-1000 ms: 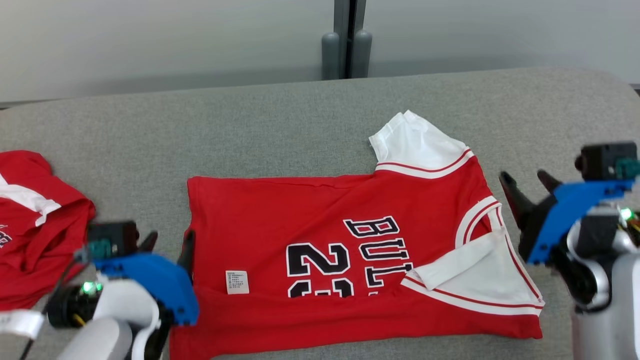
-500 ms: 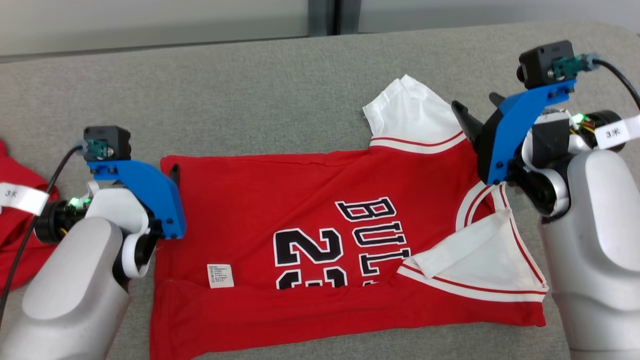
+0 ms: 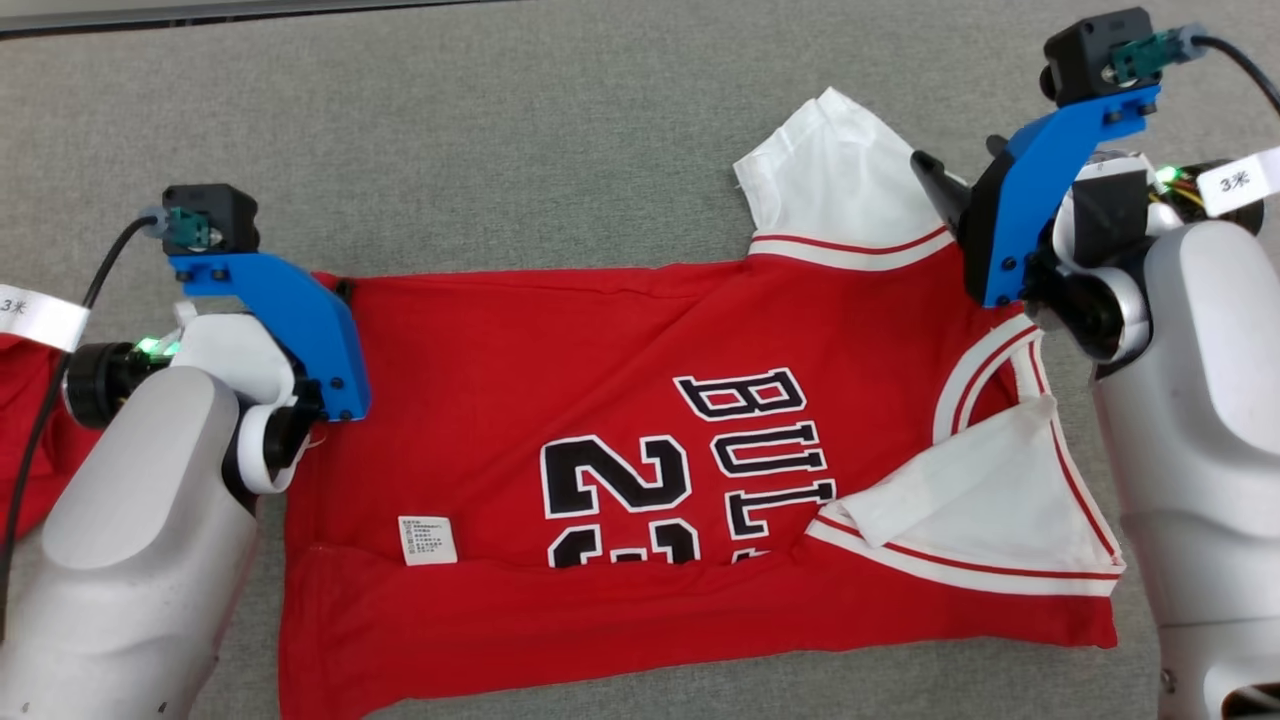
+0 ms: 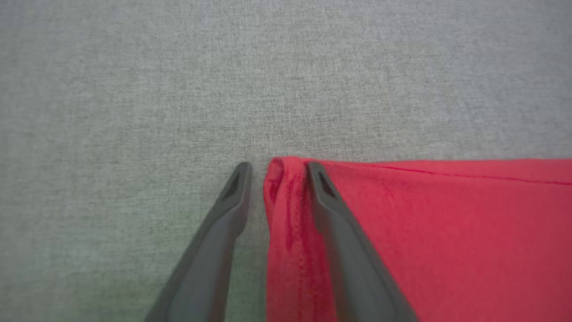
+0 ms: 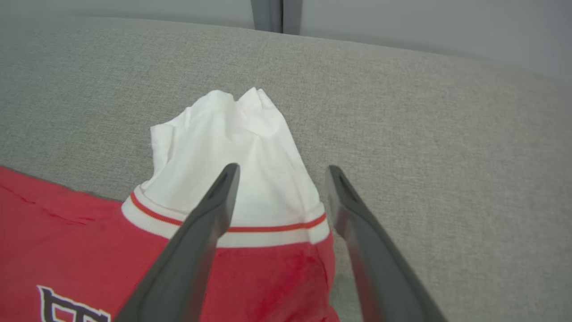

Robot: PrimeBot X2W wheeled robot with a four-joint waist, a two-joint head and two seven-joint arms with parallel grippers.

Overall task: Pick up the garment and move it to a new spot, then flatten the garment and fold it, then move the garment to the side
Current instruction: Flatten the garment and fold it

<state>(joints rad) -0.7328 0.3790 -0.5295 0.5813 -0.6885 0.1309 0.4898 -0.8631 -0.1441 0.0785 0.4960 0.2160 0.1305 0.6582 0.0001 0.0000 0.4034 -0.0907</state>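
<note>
A red garment [image 3: 600, 400] with white sleeves and black lettering lies spread on the grey padded surface [image 3: 500, 150]. My left gripper [image 4: 276, 167] is down at its far left corner. A bunched fold of the red garment [image 4: 286, 214] sits between the two fingers, pressed against the right one, with a thin gap to the left finger [image 4: 232, 197]. In the head view the blue mount hides most of my left gripper [image 3: 343, 290]. My right gripper [image 5: 282, 173] is open. It hovers over the right edge of the white sleeve [image 5: 232, 134], one finger above the cloth and one above bare surface.
Another red cloth [image 3: 20, 440] lies at the left edge, partly behind my left arm. A pale wall with a dark post [image 5: 267, 15] runs behind the surface. A white label [image 3: 428, 540] is on the garment's near left part.
The head camera has tilted down. Both arms reached forward: the left gripper arrived at the garment's far left corner and its fingers have narrowed, while the right gripper came over the white sleeve.
</note>
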